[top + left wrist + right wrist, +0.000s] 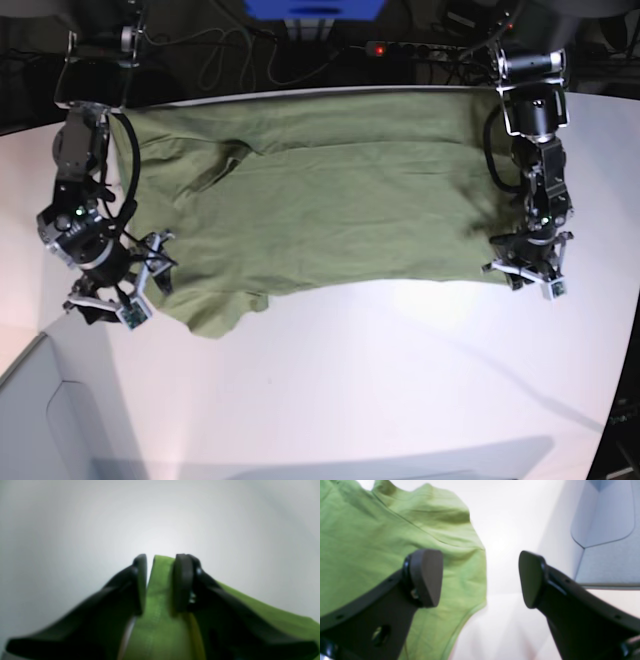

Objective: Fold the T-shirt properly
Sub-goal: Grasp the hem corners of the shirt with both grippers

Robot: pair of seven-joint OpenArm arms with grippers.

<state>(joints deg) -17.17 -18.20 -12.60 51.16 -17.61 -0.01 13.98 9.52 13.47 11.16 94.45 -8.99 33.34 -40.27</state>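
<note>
The green T-shirt lies spread and wrinkled across the far half of the white table. In the base view my left gripper is at the shirt's lower right corner. In the left wrist view the left gripper is closing on a standing fold of the T-shirt. My right gripper is at the shirt's lower left, by the sleeve. In the right wrist view the right gripper is open wide, one finger over the T-shirt's sleeve, the other over bare table.
The white table stretches in front of the shirt. A grey panel sits at the near left corner and shows in the right wrist view. Cables and a power strip lie behind the table's back edge.
</note>
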